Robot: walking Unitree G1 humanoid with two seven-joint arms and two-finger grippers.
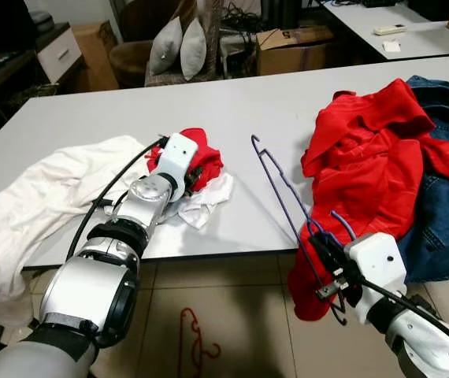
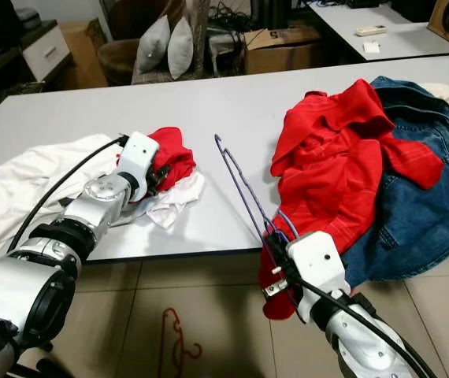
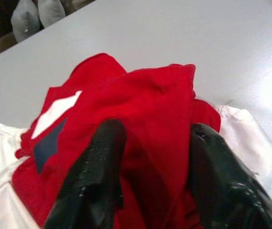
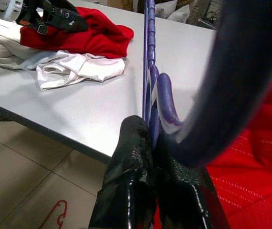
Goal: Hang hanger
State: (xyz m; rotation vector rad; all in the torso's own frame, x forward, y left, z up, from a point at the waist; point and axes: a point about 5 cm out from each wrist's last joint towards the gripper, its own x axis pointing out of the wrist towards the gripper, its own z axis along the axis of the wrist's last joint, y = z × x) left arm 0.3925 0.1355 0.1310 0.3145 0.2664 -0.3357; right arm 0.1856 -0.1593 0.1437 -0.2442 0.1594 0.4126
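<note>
A thin purple hanger (image 1: 280,185) rises slantwise over the table's front edge, one shoulder end up. My right gripper (image 1: 328,264) is shut on its middle, near the hook, just below the edge; in the right wrist view the fingertips (image 4: 148,143) pinch the purple wire (image 4: 149,57). My left gripper (image 1: 189,181) rests on a crumpled red garment (image 1: 206,157) lying on a white cloth (image 1: 209,203). A fold of the red fabric (image 3: 141,95) bulges between the two black fingers (image 3: 102,157).
A red jacket (image 1: 366,157) over blue denim (image 1: 445,220) hangs off the white table (image 1: 248,94) at the right. A large white cloth (image 1: 43,197) drapes the left edge. A red hanger (image 1: 193,339) lies on the tiled floor. Cushions (image 1: 179,46) and a cardboard box (image 1: 295,47) stand behind.
</note>
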